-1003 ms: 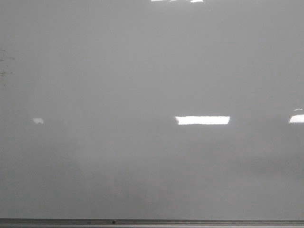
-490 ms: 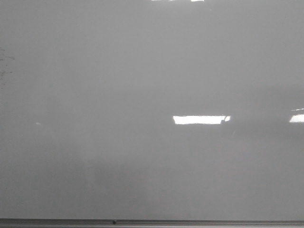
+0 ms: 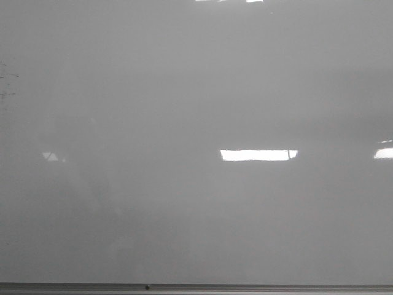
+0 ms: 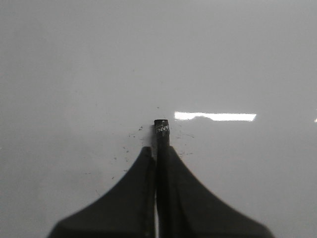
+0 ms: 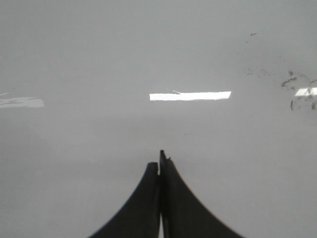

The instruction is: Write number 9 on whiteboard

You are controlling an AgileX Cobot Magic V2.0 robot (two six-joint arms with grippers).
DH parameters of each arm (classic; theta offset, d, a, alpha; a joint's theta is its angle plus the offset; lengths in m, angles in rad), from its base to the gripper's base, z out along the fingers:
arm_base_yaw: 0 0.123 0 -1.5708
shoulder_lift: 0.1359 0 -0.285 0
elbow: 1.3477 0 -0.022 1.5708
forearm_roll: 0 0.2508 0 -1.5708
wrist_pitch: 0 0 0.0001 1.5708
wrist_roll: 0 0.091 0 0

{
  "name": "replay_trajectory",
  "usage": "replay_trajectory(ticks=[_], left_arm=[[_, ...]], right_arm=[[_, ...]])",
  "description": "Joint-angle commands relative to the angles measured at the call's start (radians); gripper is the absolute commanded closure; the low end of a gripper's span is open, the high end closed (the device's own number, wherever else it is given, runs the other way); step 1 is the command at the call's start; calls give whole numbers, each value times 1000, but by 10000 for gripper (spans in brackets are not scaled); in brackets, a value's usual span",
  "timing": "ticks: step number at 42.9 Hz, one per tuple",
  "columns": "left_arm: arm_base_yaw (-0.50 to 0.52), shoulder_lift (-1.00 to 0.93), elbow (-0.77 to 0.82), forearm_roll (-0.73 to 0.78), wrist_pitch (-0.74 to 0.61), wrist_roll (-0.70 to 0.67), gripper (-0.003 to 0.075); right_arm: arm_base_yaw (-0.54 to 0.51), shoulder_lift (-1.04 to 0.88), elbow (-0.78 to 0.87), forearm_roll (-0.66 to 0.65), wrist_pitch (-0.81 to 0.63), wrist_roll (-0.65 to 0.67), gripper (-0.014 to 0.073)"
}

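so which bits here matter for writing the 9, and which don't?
In play: whiteboard; left hand, shut on a black marker.
Not in play: right hand, shut with nothing in it; old ink specks; light reflections. No 9 drawn yet.

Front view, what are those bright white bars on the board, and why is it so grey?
Front view: the bars are lights mirrored in the shiny whiteboard, with dim, flat light elsewhere. Left wrist view: another glare bar beside the marker between the dark fingers. Right wrist view: glare again, and faint smudges.
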Motion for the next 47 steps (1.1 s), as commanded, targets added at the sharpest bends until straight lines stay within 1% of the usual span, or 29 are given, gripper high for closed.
replay_trajectory(ticks=[1, 4, 5, 7, 10, 13, 18, 22, 30, 34, 41, 47], left_arm=[[2, 16, -35, -10, -74, -1, 538], [2, 16, -35, -10, -75, -1, 384], [2, 16, -35, -10, -75, -1, 334], [2, 16, -35, -12, -75, -1, 241], [2, 16, -35, -16, -69, -1, 175], [2, 21, -35, -16, -67, -1, 161], [-8, 100, -37, -58, -63, -1, 162], [-38, 228, -48, -106, -63, -1, 162], [-122, 497, -107, -126, -67, -1, 164], [-145, 615, -138, -126, -102, -1, 164], [-86, 816, -174, -129, -234, -3, 164], [-59, 936, -210, -124, -290, -3, 164]], right_arm=[[-7, 17, -35, -10, -70, -3, 512], [-7, 17, -35, -10, -71, -3, 375], [-7, 17, -35, -10, -71, -3, 305], [-7, 17, -35, -10, -71, -3, 205], [-7, 17, -35, -10, -71, -3, 89], [-7, 17, -35, -10, -71, -3, 27], [-7, 17, -35, -10, -71, -3, 15], [-7, 17, -35, -10, -72, -3, 15], [-7, 17, -35, -10, -72, -3, 15], [-7, 17, -35, -10, -72, -3, 15], [-7, 17, -35, -10, -72, -3, 15], [-7, 17, -35, -10, -77, -3, 15]])
